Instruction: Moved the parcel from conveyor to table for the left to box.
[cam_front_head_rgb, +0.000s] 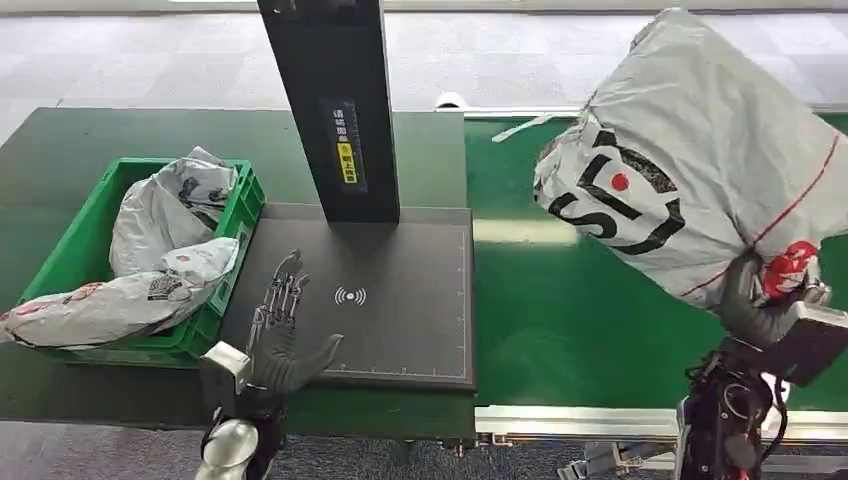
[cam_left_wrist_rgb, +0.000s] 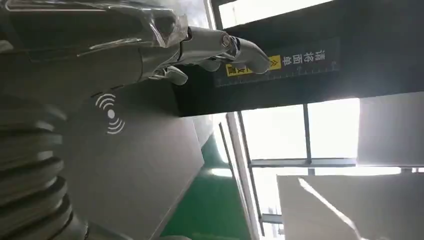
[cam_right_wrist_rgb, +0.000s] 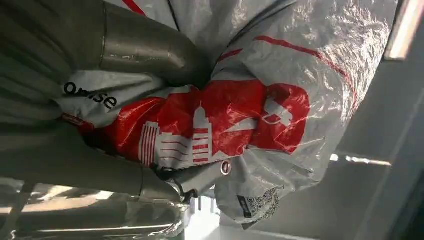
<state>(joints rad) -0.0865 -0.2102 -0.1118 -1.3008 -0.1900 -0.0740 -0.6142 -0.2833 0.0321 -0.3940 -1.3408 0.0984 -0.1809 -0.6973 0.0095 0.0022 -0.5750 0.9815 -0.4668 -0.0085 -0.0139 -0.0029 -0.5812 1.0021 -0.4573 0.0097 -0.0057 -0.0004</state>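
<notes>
Right robot hand (cam_front_head_rgb: 768, 305) gripping crinkled grey parcel (cam_front_head_rgb: 700, 150) (red print, black lettering), left robot hand (cam_front_head_rgb: 283, 335) spread, holding nothing.

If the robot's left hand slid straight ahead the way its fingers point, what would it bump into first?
Probably the black upright post with the yellow label. The left hand lies open over the dark scanner pad, fingers pointing toward the post's base. Its height above the pad is unclear, so it might brush the pad first.

The parcel (cam_front_head_rgb: 700, 160) hides the right hand's (cam_front_head_rgb: 765, 305) fingers.
</notes>
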